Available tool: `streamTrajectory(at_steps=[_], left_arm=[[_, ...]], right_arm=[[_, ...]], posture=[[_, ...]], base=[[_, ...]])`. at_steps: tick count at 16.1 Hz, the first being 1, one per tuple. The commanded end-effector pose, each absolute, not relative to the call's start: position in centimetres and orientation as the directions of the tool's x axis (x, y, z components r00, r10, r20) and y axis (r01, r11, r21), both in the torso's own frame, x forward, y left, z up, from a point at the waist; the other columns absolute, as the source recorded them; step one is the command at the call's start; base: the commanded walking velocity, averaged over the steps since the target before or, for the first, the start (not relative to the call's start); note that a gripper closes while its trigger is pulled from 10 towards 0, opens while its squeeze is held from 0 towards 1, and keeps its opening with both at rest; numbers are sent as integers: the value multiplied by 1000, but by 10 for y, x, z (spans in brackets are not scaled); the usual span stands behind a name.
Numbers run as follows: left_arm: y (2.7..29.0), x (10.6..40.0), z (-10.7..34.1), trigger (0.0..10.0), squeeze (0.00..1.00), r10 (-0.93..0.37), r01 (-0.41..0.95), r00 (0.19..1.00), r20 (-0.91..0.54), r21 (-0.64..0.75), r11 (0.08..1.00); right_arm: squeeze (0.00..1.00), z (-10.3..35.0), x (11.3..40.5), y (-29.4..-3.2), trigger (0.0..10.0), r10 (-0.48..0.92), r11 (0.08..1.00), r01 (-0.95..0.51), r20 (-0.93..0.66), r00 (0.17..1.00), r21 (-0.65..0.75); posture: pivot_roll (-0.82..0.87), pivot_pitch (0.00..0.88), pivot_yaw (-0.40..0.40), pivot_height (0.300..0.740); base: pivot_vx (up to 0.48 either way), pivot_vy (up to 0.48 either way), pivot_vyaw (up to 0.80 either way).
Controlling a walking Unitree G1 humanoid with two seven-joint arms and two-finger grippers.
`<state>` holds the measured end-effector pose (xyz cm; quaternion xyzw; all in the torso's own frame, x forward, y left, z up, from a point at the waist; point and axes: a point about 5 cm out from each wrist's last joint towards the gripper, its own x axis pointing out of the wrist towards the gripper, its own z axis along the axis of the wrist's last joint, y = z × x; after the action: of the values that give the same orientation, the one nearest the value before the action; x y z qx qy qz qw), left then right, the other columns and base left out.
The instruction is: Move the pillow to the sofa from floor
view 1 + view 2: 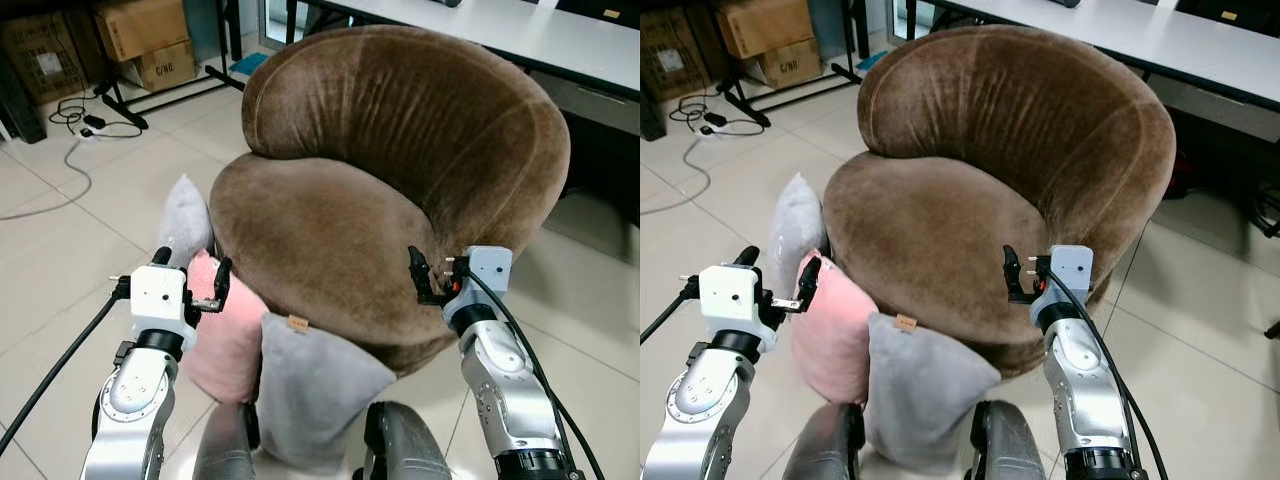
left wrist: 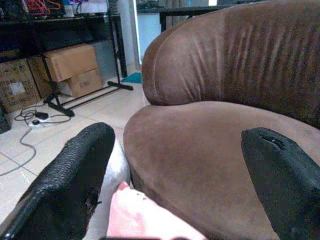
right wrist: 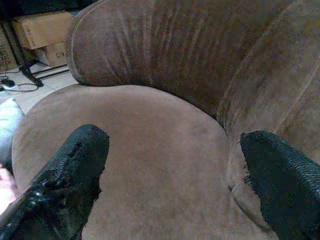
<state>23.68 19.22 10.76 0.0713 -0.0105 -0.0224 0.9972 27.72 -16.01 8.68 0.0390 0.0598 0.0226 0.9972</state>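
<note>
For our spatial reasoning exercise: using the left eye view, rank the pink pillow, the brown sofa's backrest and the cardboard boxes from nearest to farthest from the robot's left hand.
1. Pink pillow: right beside the left hand, leaning on the sofa's front.
2. Sofa backrest: farther ahead, to the hand's right.
3. Cardboard boxes: farthest, on the floor at the back.

A pale tiled floor [image 1: 60, 250] carries a round brown sofa chair [image 1: 400, 180] at centre frame, three pillows leaning against its lower left front — light grey [image 1: 183, 222], pink [image 1: 228, 335], darker grey [image 1: 315, 395] — plus cardboard boxes [image 1: 150, 40] and cables [image 1: 75, 120] at upper left.
</note>
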Motion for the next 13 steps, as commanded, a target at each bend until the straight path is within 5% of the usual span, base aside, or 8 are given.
streamTrajectory(at_steps=[1,13], left_arm=[[191,237,106,10000,992,-52,49,999,13,157,986],[185,232,101,10000,1000,-41,39,999,7,156,987]], right_arm=[[0,87,275,-162,10000,54,995,-43,-126,991,88],[0,83,273,-164,10000,106,992,-91,-195,975,85]], posture=[[59,0,-57,559],[34,0,-84,534]], base=[[0,0,0],[0,0,0]])
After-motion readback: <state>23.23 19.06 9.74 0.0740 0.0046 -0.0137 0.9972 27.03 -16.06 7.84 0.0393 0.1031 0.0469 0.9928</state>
